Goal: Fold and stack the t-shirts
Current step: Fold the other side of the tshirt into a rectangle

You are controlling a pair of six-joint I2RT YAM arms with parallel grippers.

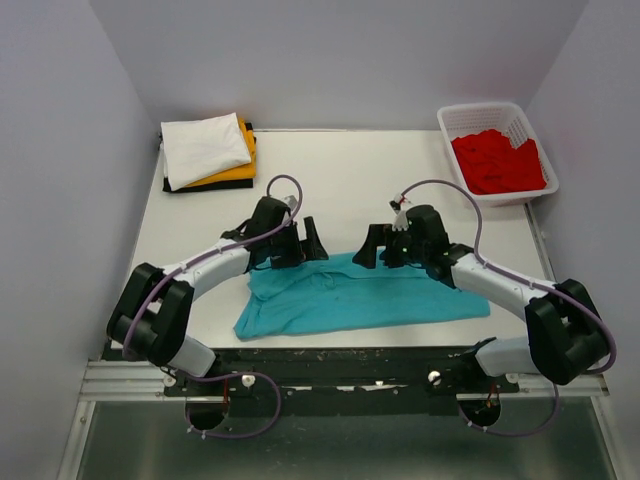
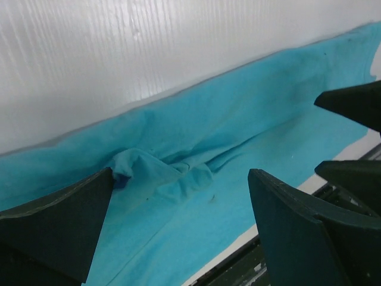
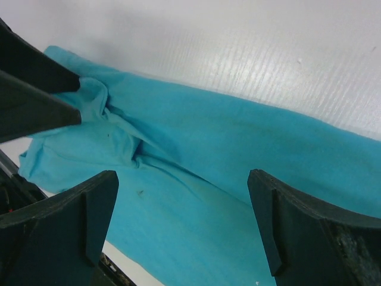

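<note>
Progress: three shirts are lying folded and stacked at the far left corner of the surface, the white shirt on top, the orange-yellow shirt under it and the black shirt at the bottom. The teal t-shirt is lying along the near edge as a long band, apparently part-folded, with a crumpled ridge showing near its middle. The left claw and right claw are hovering over its far edge, facing each other, both spread wide and gripping nothing.

Outstanding, in my judgement: the teal t-shirt is needing smoothing, further folds and transfer to the stack. The red shirt is sitting unfolded in the basket at the far right, awaiting handling.
</note>
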